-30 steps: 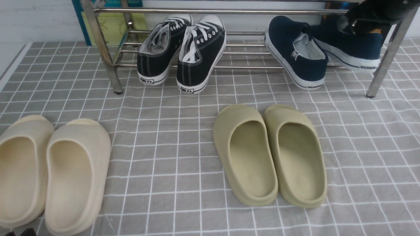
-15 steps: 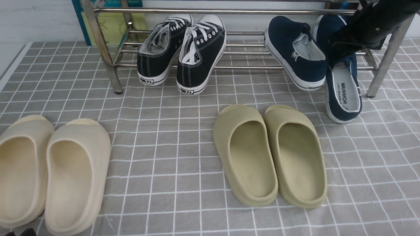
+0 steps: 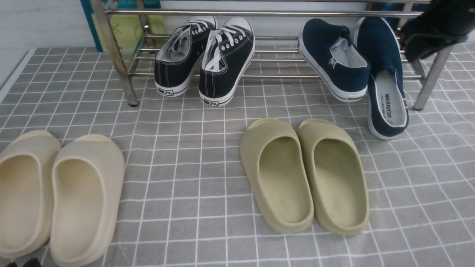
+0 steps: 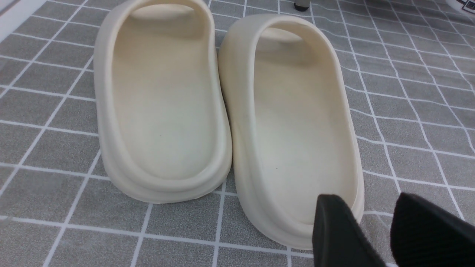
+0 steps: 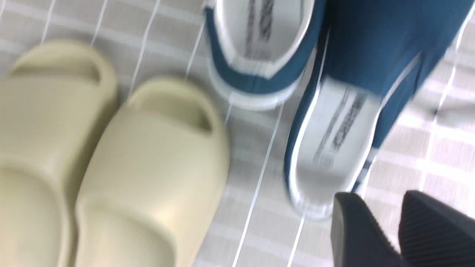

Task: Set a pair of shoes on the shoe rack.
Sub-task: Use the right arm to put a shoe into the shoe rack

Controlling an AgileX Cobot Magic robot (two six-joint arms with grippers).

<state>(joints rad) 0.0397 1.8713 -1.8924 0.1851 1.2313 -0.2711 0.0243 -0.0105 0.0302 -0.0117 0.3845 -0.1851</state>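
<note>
While right gripper (image 5: 382,196) fingers sit narrowly apart and empty, 1 navy shoe (image 5: 334,141) lies just beyond them; left gripper (image 4: 369,198) narrow, empty, at cream slipper (image 4: 297,122) heel.

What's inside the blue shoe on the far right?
Inside the right navy shoe lies a pale insole printed WARRIOR. The toe end is covered by the blue upper, so nothing shows there.

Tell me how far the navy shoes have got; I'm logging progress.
Done: one navy shoe sits tilted on the shoe rack. In hand: nothing; the right hand is empty. Remaining: the other navy shoe has only its toe on the rack, heel on the cloth.
</note>
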